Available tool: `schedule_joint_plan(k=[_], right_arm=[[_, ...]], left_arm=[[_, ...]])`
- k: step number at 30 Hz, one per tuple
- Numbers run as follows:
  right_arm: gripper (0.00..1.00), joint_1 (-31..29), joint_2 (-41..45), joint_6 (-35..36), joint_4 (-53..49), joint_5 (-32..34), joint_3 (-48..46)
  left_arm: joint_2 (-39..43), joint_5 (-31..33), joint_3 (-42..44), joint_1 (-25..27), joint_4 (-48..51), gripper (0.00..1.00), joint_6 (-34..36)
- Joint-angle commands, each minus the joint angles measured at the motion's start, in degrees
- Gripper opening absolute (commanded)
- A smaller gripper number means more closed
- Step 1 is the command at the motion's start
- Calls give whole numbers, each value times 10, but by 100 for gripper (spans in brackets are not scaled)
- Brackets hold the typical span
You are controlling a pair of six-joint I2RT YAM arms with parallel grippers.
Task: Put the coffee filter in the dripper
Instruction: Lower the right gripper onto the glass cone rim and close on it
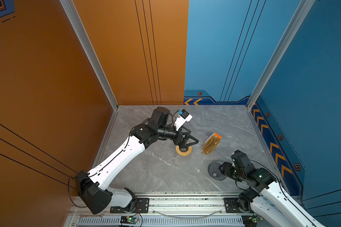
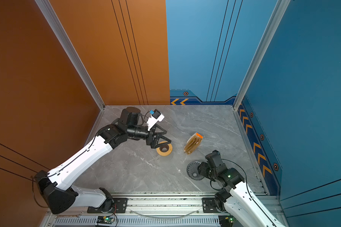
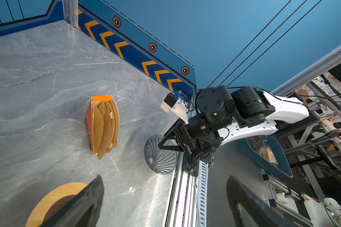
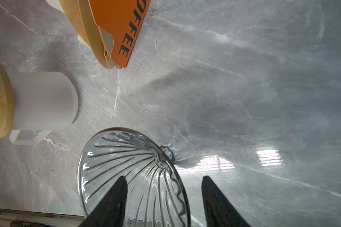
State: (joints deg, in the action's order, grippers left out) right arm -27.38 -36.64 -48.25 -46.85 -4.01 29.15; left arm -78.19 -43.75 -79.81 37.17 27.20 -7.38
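Dripper [image 1: 215, 169], clear and ribbed, sat at 4 o'clock on the table [image 1: 156, 173]. It was loose, not in the wooden ring [image 1: 183, 153] at 10 o'clock from it on a white cup [image 4: 43, 100]. Its mouth opened upward. The cone axis ran about upright with the narrow end down under the mouth; exact tilt unclear.

Right gripper [image 4: 163, 177] had jaws apart, straddling the dripper wall, one finger inside the mouth and one outside. A gap showed, nothing clamped. Left gripper [image 1: 190, 145] was spread wide over the ring, empty.

No loose coffee filter seen, only the filter packet [image 1: 211, 145] at 12 from the dripper, orange corner toward 1.

Risks:
- The slick wall could slip or swivel in a rim pinch, then roll.
- A left finger could knock the ring off the cup.
- A filter would likely slide out if the dripper tipped.
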Motion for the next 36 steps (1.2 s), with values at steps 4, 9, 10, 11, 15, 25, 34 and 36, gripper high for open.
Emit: schedule_joint_plan(k=[4, 9, 10, 11, 15, 25, 34, 36], right_arm=[[56, 4, -9, 3, 34, -26, -17], [48, 4, -17, 0, 46, -28, -22], [46, 5, -17, -2, 50, -28, -23], [44, 5, -18, -3, 56, -28, -25], [38, 5, -26, -6, 75, -38, -29], [32, 5, -55, 0, 101, -54, -37], [31, 5, -76, 7, 101, -60, -46], [30, 5, -79, 9, 101, -59, -48]], left_arm=[[3, 9, 3, 5, 3, 98, 6], [2, 9, 2, 6, 4, 98, 6], [1, 9, 2, 7, 4, 98, 6], [1, 9, 2, 8, 5, 98, 6], [0, 9, 2, 8, 5, 97, 6], [-3, 9, 0, 9, 8, 98, 7], [-5, 9, 0, 9, 8, 98, 6], [-4, 9, 0, 8, 8, 98, 7]])
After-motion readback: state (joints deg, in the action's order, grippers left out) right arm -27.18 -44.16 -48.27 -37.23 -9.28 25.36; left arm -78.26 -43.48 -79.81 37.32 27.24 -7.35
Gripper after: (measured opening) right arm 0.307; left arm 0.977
